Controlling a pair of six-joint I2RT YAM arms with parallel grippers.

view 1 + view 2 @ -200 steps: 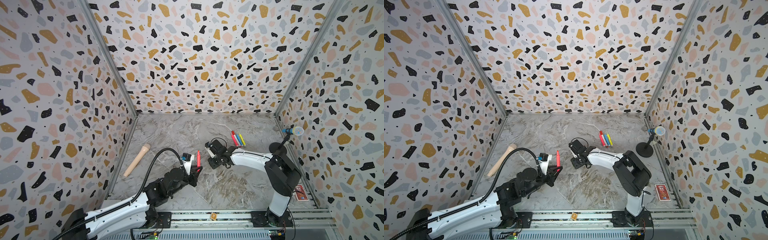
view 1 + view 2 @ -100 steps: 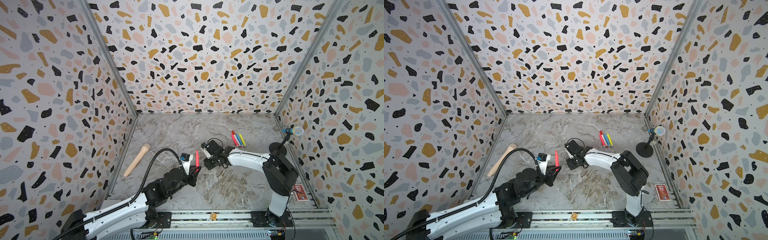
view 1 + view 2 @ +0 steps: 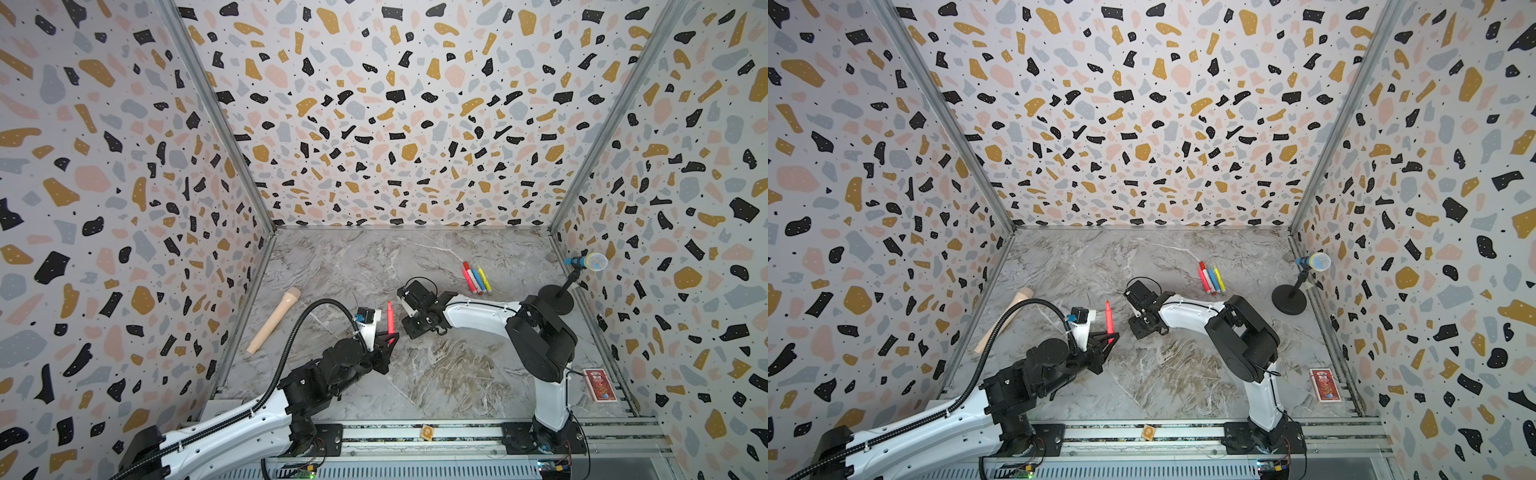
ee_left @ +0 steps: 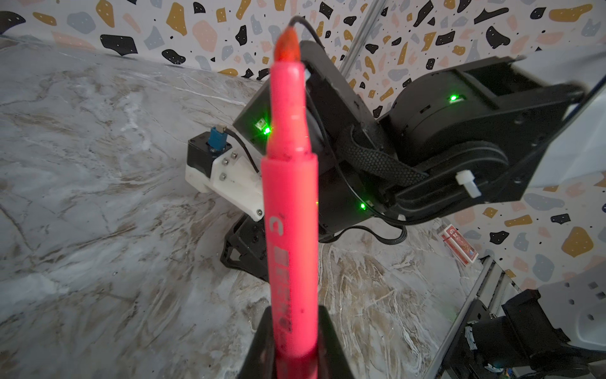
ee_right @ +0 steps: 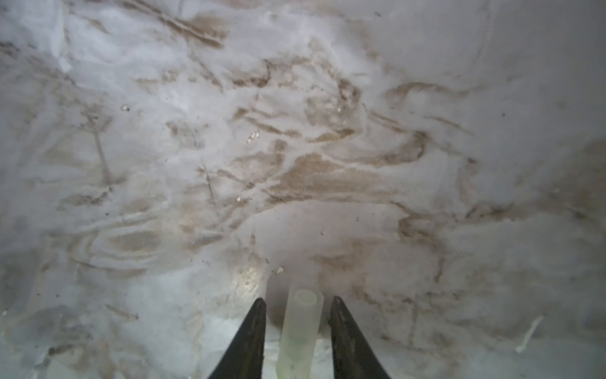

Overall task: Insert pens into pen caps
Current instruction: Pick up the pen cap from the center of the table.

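My left gripper [image 3: 390,337] is shut on the lower end of a neon pink pen [image 3: 390,316], which stands upright with its bare tip up. The left wrist view shows that pen [image 4: 290,213] running up out of the gripper [image 4: 295,344]. My right gripper [image 3: 417,328] hangs low over the table just right of the pen, pointing down. In the right wrist view a pale translucent pen cap [image 5: 300,328] lies between its fingers [image 5: 255,328], with a narrow gap on each side; the gripper [image 5: 297,298] is open. That cap is hidden in both top views. More pens [image 3: 474,279], pink, blue and yellow among them, lie side by side further back.
A thick beige stick [image 3: 274,320] lies by the left wall. A blue microphone [image 3: 586,262] on a black round stand [image 3: 555,300] sits at the right wall. A red card box [image 3: 598,384] lies front right, and an orange-tan tag [image 3: 427,432] rests on the front rail.
My right gripper has shifted left, closer to the upright pink pen. The left gripper and its pen have barely moved.
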